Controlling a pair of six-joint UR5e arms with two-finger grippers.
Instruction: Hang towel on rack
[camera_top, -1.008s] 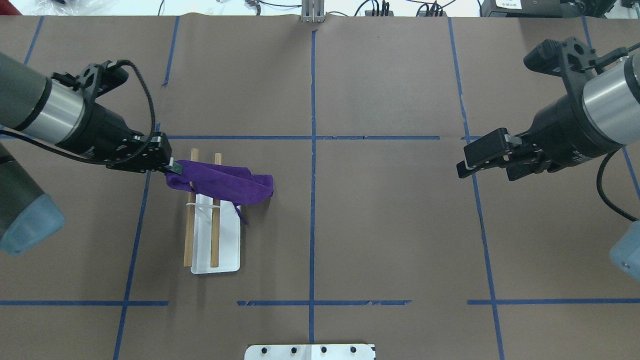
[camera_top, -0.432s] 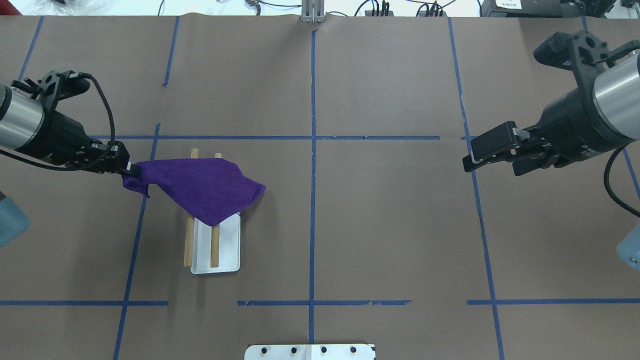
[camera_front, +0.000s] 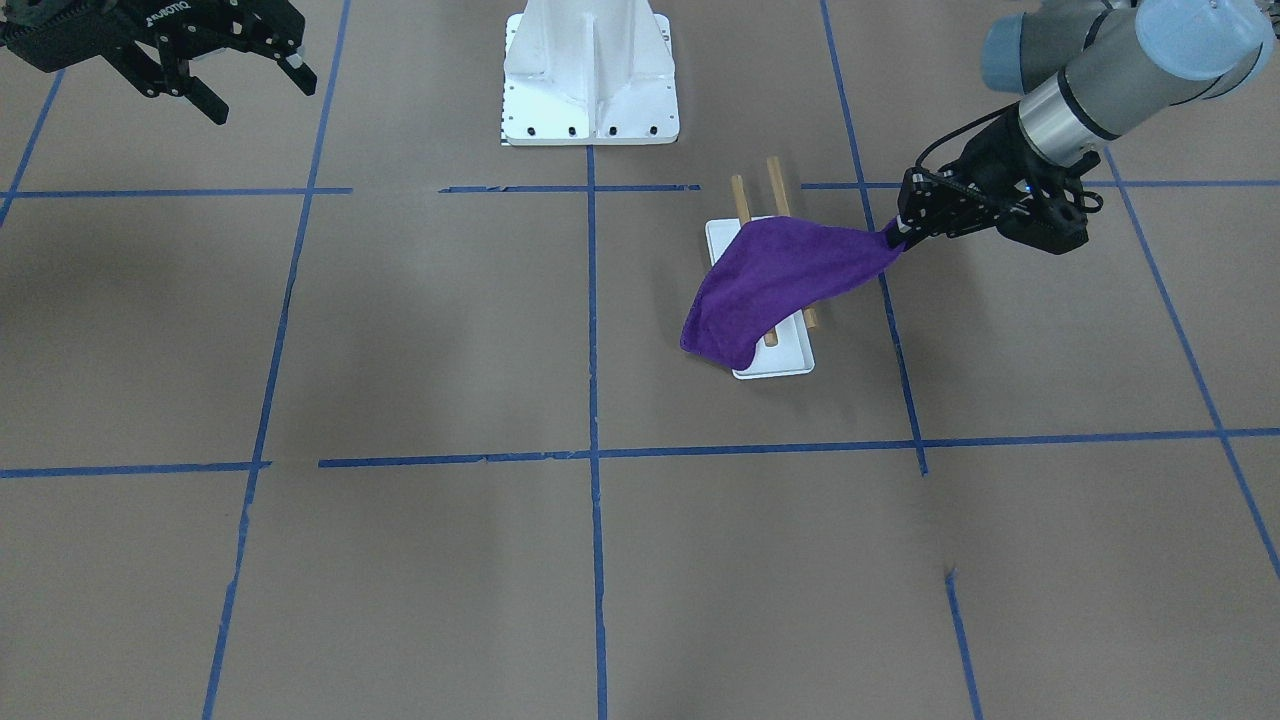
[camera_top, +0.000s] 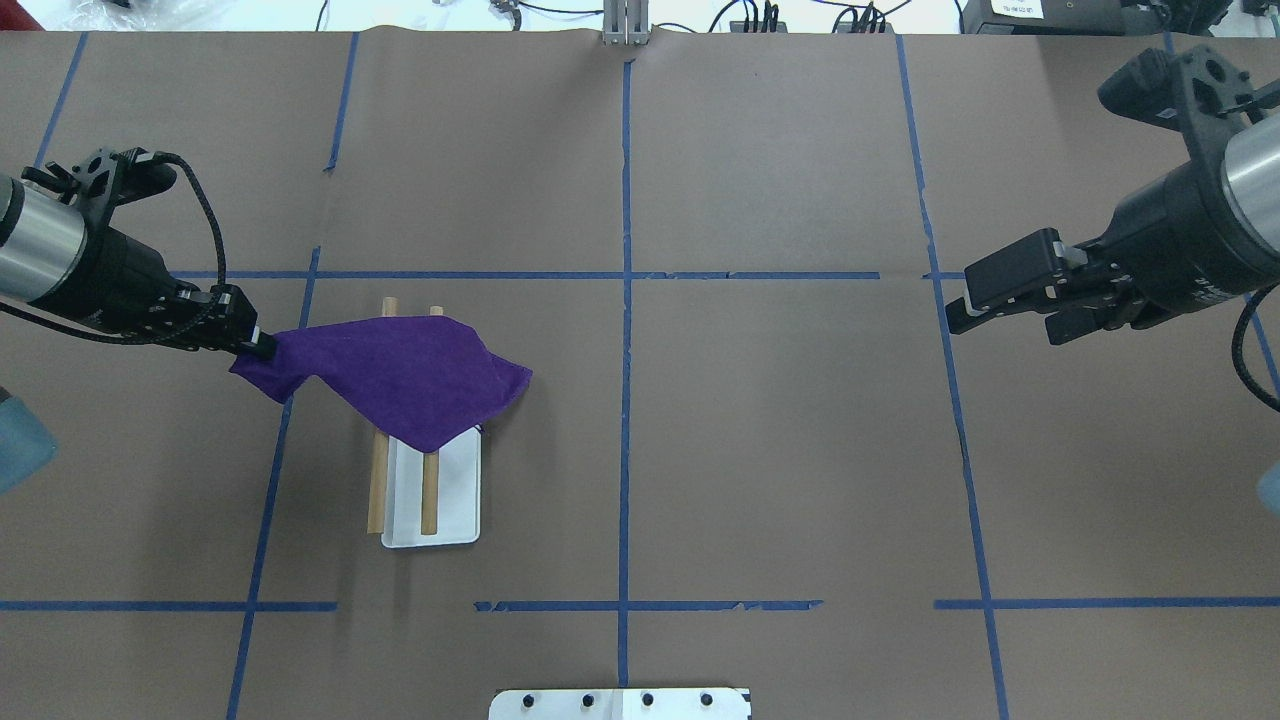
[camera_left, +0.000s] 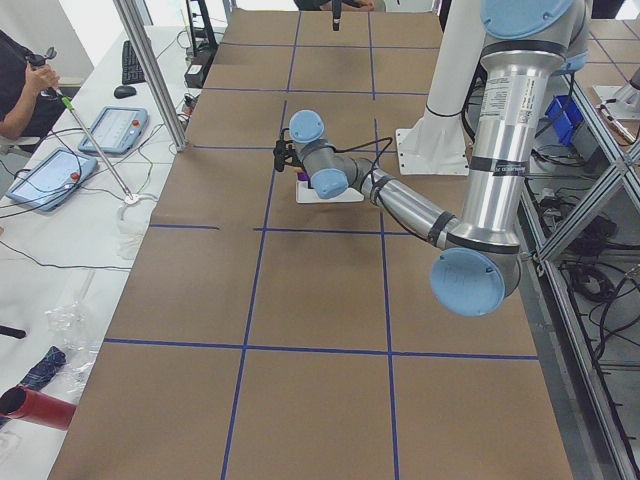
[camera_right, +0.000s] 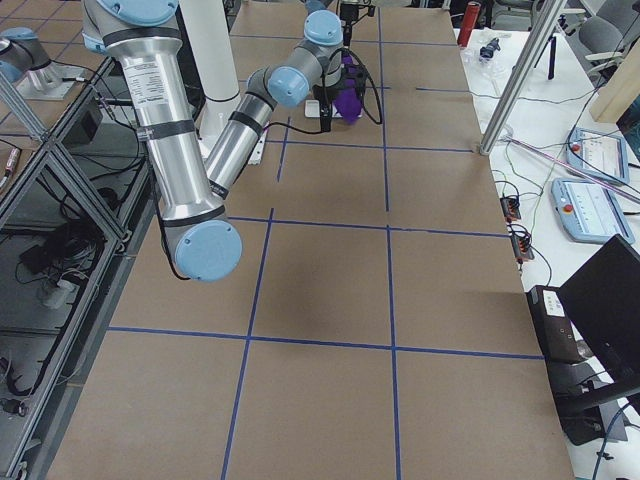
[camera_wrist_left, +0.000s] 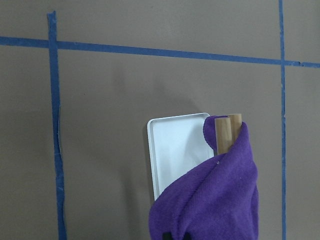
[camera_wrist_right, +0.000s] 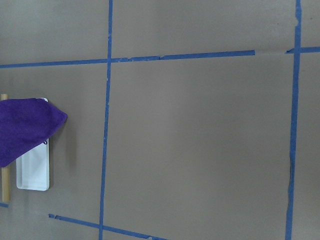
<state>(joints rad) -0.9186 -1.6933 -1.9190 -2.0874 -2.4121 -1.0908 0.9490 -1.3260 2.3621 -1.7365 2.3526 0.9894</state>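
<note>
The purple towel (camera_top: 400, 375) lies spread over the far end of the rack's two wooden rods (camera_top: 430, 490), with one edge hanging past the white base (camera_top: 455, 500). My left gripper (camera_top: 262, 345) is shut on the towel's left corner, to the left of the rack and a little above rod height. The front-facing view shows the towel (camera_front: 780, 280) stretched from the left gripper (camera_front: 897, 240) down across the rack (camera_front: 780, 365). The left wrist view shows the towel (camera_wrist_left: 215, 200) draped over the rod ends (camera_wrist_left: 227, 132). My right gripper (camera_top: 958, 305) is open and empty, far to the right.
The large white bolted pedestal (camera_front: 590, 80) stands at the robot's side of the table, and its edge shows in the overhead view (camera_top: 620, 703). Blue tape lines (camera_top: 626, 300) cross the brown table cover. Tablets (camera_left: 110, 130) lie on a side table.
My left gripper has pulled the towel corner to the left, away from the rack, and the bunched towel has spread out over the rods. My right gripper has drifted right.
</note>
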